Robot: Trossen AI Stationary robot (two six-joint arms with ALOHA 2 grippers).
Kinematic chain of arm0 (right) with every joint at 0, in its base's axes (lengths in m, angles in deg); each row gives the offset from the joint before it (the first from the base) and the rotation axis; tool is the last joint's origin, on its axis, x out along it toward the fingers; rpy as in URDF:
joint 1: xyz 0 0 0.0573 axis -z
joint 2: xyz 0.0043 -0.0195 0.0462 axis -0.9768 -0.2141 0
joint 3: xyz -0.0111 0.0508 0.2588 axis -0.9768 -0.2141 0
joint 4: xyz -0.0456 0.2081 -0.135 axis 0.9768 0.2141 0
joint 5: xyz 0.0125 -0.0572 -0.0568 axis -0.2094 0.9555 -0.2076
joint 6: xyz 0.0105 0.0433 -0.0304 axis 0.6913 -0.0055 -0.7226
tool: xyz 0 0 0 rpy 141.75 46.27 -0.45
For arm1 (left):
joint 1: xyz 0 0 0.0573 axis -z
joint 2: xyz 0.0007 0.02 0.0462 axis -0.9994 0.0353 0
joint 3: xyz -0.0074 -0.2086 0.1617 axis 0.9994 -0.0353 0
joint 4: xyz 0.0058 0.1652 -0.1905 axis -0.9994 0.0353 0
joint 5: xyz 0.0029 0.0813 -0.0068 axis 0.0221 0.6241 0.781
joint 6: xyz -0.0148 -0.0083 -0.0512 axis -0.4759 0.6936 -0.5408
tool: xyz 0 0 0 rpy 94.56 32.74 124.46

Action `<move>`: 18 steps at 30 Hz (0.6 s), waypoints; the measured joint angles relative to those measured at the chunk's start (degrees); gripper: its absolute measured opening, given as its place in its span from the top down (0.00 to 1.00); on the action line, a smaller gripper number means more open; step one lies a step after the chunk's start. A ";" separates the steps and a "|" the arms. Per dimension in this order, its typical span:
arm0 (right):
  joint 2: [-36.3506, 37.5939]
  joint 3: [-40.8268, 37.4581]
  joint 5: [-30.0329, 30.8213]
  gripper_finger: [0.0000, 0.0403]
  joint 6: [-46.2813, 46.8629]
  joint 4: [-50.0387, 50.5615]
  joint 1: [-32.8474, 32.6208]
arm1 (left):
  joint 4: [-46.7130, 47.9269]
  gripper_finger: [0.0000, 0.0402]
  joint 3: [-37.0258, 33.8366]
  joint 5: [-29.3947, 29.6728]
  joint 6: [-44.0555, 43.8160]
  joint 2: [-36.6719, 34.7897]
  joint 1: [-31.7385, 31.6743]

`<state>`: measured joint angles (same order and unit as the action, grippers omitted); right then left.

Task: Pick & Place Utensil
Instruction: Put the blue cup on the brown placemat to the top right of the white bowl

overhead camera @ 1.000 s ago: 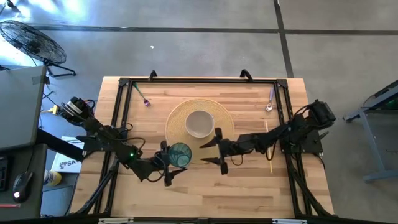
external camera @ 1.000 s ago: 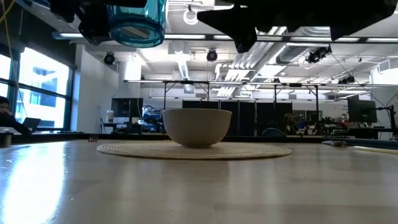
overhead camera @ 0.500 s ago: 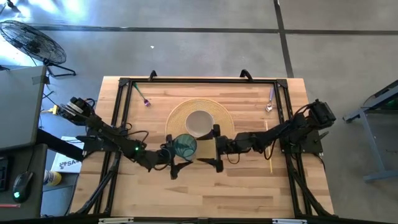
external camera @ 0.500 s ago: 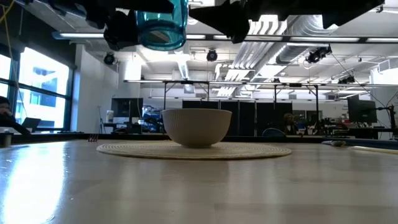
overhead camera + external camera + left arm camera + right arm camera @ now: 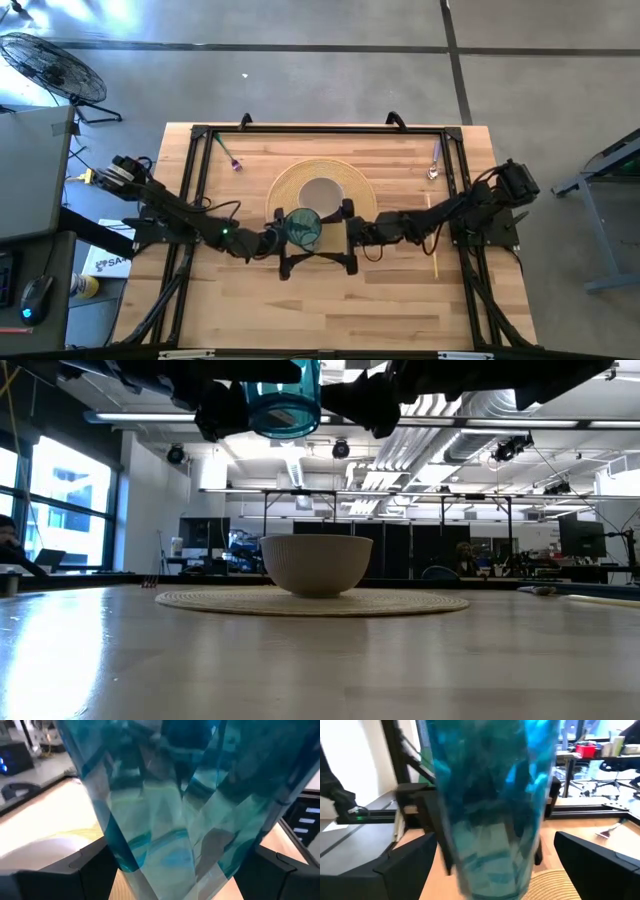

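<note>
A clear teal cup (image 5: 304,228) hangs upright over the near edge of a round woven mat (image 5: 285,185), with my left gripper (image 5: 292,240) shut on it. On the mat stands a pale ribbed bowl (image 5: 320,197), just beyond the cup. My right gripper (image 5: 346,236) faces the cup from the table's right, wide open. Its fingers (image 5: 405,865) show on either side of the cup (image 5: 485,820) and touch nothing. A purple-ended utensil (image 5: 232,160) lies at the far left. A metal spoon (image 5: 433,168) lies at the far right. My left gripper holds the cup around its whole body between its two fingers. The fingers (image 5: 90,867) come about level from the table's left. The cup stands upright in the hold, lifted clear above the mat (image 5: 200,600), higher than the bowl (image 5: 316,565).
A thin yellow stick (image 5: 433,235) lies near the right rail. A black frame rail (image 5: 197,170) runs round the tabletop. Bare wood (image 5: 330,310) stretches along the near side.
My left gripper has carried the cup toward the table's right and slightly toward the far edge, up to the right gripper. The cup has stayed upright and clear of the table. My right gripper has opened wider and otherwise kept its place.
</note>
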<state>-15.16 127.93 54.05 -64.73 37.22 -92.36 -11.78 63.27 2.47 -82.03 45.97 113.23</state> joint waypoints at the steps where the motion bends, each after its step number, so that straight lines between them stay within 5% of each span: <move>1: 0.00 0.00 0.05 0.01 0.00 0.13 0.16 | -1.15 0.20 0.01 -0.49 0.99 0.59 -0.29; 18: 0.00 0.00 2.22 0.01 -0.46 3.74 0.98 | -5.15 0.20 1.39 -1.08 3.30 5.34 -3.93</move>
<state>-15.16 127.93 56.27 -65.19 40.96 -91.38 -16.93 64.65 1.39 -78.73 51.32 109.30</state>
